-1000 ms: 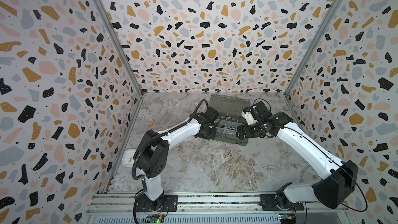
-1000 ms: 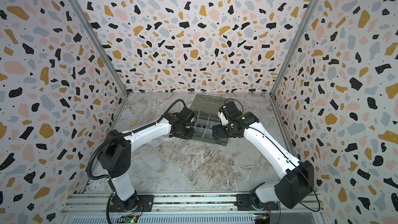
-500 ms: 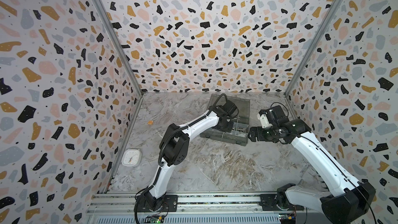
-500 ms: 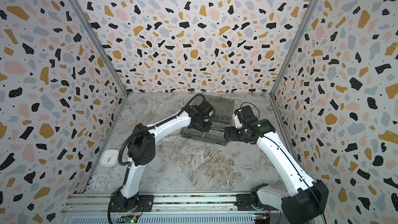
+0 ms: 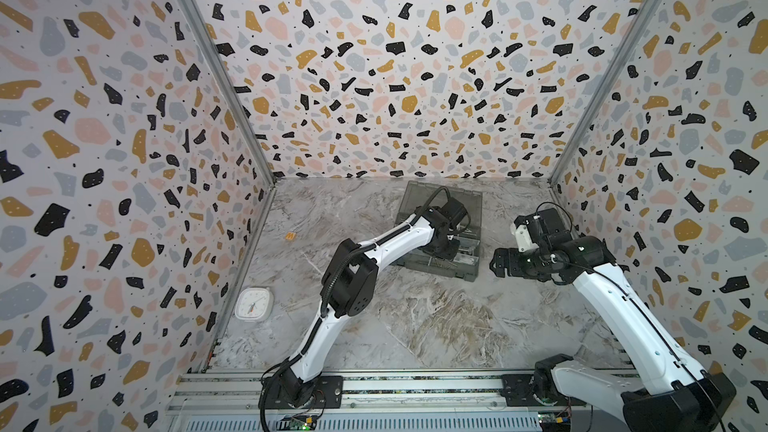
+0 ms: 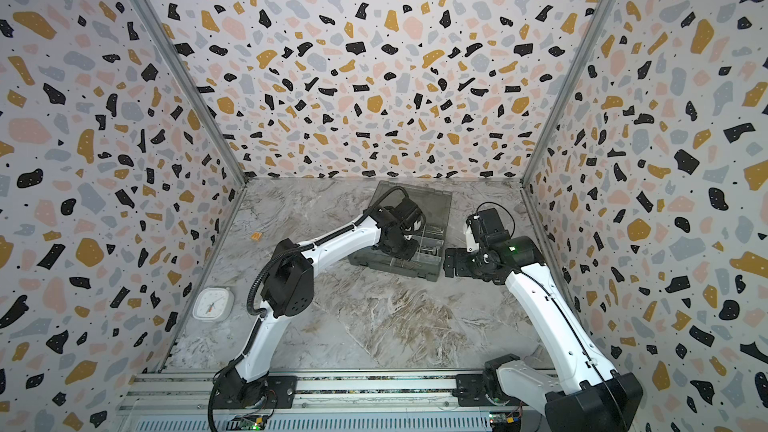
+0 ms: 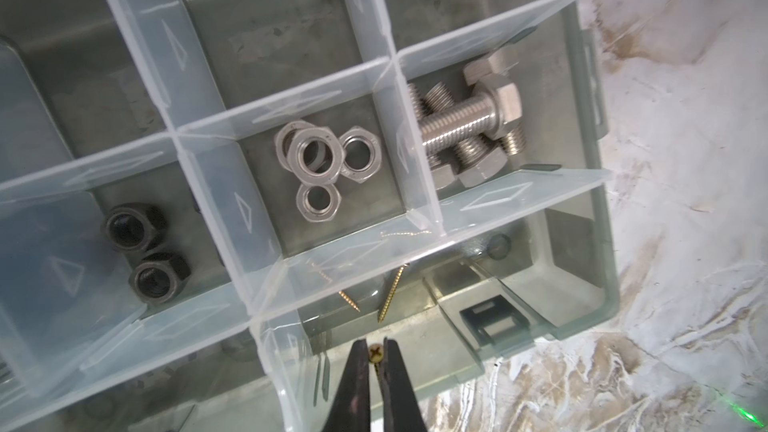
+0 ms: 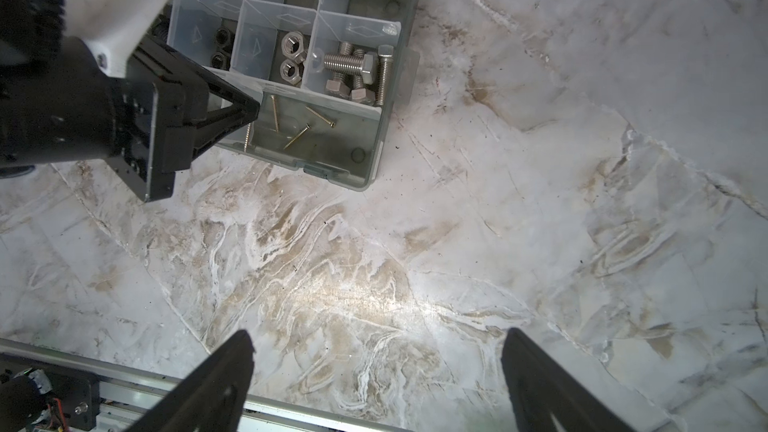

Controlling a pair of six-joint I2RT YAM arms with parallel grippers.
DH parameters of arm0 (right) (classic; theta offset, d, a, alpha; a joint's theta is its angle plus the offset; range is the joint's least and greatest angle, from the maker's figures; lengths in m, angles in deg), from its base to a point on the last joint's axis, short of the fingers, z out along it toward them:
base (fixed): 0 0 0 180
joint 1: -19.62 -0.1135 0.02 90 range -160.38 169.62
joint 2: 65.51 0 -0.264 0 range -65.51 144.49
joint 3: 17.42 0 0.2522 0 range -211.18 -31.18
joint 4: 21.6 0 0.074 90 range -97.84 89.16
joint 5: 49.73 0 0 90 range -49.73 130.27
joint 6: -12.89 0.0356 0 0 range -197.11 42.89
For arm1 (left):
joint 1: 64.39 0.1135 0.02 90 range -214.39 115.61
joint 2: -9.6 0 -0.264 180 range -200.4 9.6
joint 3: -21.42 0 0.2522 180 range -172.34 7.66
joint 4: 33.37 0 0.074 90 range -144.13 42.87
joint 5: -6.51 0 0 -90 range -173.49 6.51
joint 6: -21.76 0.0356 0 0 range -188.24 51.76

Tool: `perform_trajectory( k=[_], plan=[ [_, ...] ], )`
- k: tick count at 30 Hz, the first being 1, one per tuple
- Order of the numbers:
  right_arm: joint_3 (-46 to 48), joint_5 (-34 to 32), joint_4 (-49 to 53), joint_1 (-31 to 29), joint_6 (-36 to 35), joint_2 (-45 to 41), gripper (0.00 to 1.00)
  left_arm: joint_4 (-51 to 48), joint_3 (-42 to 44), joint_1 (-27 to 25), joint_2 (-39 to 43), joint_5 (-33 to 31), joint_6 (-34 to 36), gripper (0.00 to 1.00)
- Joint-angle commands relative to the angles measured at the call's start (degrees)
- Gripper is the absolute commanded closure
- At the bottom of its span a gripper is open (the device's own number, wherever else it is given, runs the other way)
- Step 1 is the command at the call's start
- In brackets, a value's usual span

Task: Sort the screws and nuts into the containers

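Marble veining in white, grey and tan runs over the glossy table (image 5: 415,326). A white rounded-square clock (image 5: 253,304) lies flat near the left wall. Farther in, the right jaws hang spread wide over bare table, gripping nothing, just beside the right end of the organiser box (image 8: 332,166). The box is smoky-grey translucent plastic with rounded corners, and its containers (image 7: 286,110) are walled by clear dividers (image 7: 519,191). The front compartment, a long trough along the near wall, holds thin brass screws (image 8: 299,137) with pointed tips and fine threads, lying loose at odd angles. The left jaws, narrow black tips, are pinched on another brass screw (image 7: 376,353) just under its cross-slotted head, and it hangs point-down at the end of that trough nearest the left arm. Behind the trough and on past its left end, square compartments sit side by side. One holds two dull black nuts (image 7: 129,228), the next one holds flat silver nuts (image 7: 318,164) overlapping in a small heap, and the one at the right end holds thick silver hex bolts (image 7: 469,130) with coarse threads, piled crosswise. The lid (image 5: 473,207) lies open behind the box, toward the back wall.
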Motion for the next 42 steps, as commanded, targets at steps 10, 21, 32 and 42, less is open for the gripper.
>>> perform_trajectory(
  k=[10,21,32,42],
  plan=[
    [-2.28,-1.15,2.08,0.38,0.28,1.05,0.05,-2.04,-4.18,0.18,-1.87,0.44,2.37,0.84],
    [-5.91,1.39,-1.91,0.41,-1.18,4.73,0.04,-7.17,-8.36,2.63,4.52,-3.89,4.54,0.20],
    [-6.30,-1.46,-17.29,0.62,-2.14,8.63,0.01,20.07,35.31,27.75,44.87,-18.08,1.87,0.00],
    [5.35,-13.20,-39.10,0.90,-5.69,7.32,0.01,52.71,70.02,36.06,74.60,-35.89,8.30,0.00]
  ],
)
